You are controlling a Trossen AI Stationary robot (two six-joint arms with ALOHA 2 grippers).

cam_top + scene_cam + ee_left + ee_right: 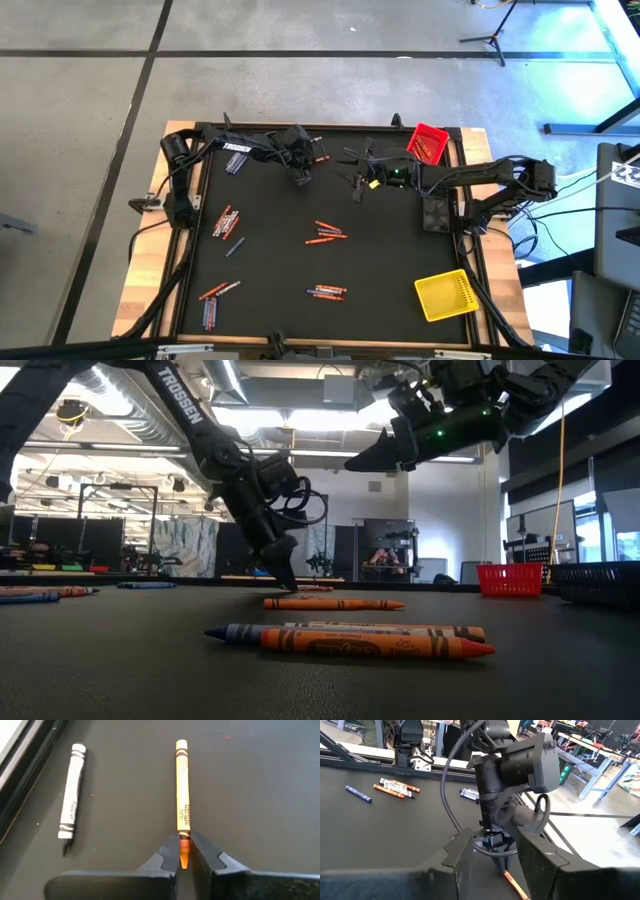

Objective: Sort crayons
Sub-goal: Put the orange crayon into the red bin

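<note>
My left gripper (300,177) is at the far middle of the black mat, pointing down and shut on the tip of an orange crayon (182,795) that lies on the mat. It also shows in the low view (287,580). A white-wrapped crayon (71,795) lies beside the orange one, flat on the mat. My right gripper (357,187) hangs open and empty just to the right, above the mat (372,458), facing the left gripper (495,827). Other crayon groups (325,233) (327,292) (226,222) lie flat on the mat. My left gripper pinches the orange crayon's pointed end (183,851) between its two fingers. The fingers come from above, slanting down, one on each side of the tip. The crayon runs straight out ahead of the fingers, and its length lies on the mat.
A red bin (430,143) stands at the far right corner and a yellow bin (447,295) at the near right. More crayons lie at the near left (215,298) and far left (235,163). The mat has a raised black border (150,260).
</note>
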